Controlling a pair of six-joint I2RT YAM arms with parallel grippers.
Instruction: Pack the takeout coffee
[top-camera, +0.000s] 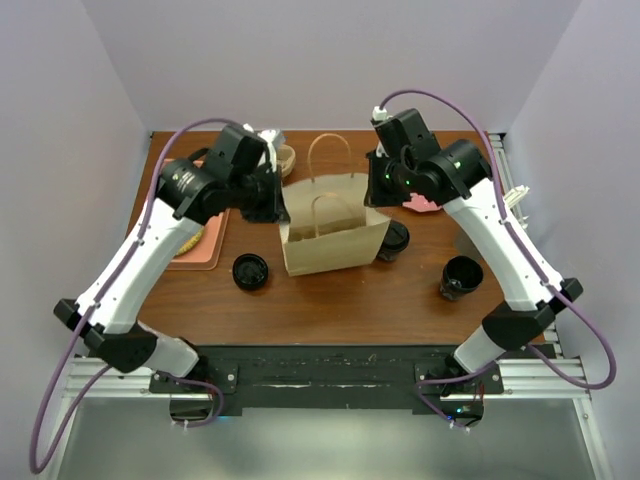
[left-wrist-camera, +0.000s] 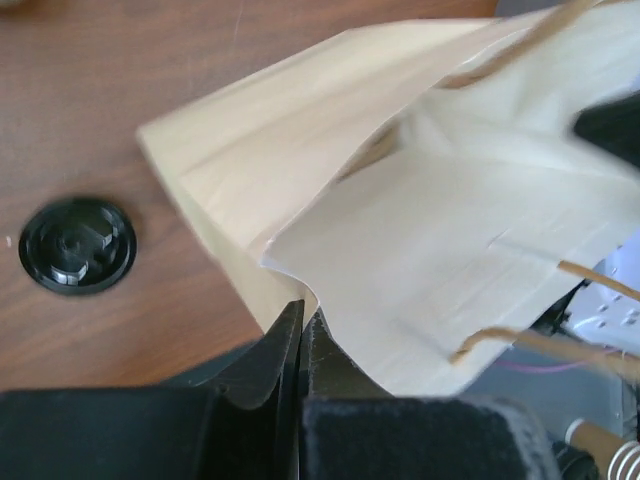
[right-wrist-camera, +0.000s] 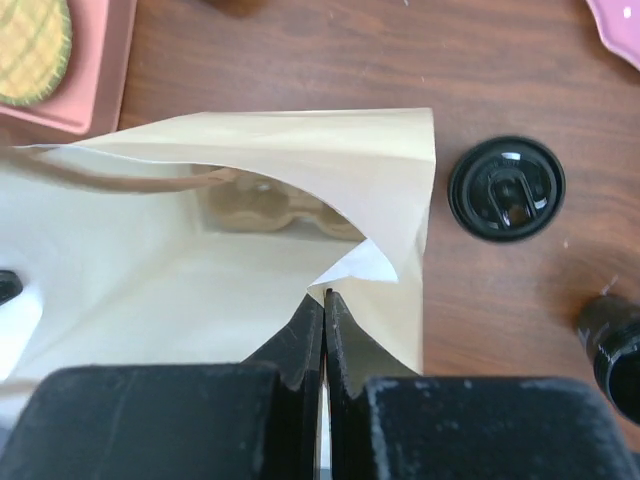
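A brown paper bag (top-camera: 335, 232) with handles stands open at the table's middle. My left gripper (top-camera: 276, 197) is shut on its left rim, as the left wrist view (left-wrist-camera: 302, 316) shows. My right gripper (top-camera: 381, 190) is shut on its right rim, as the right wrist view (right-wrist-camera: 325, 298) shows. A black lid and two black coffee cups are on the table: the lid left of the bag, also in the left wrist view (left-wrist-camera: 77, 244); a lidded cup against the bag's right side, also in the right wrist view (right-wrist-camera: 506, 188); an open cup further right. A tan pulp carrier (right-wrist-camera: 260, 207) lies inside the bag.
A pink tray (top-camera: 196, 243) with a yellow item lies at the left under my left arm and shows in the right wrist view (right-wrist-camera: 95, 70). A pink plate (top-camera: 421, 203) lies behind my right gripper. Small items (top-camera: 281, 155) sit at the back left.
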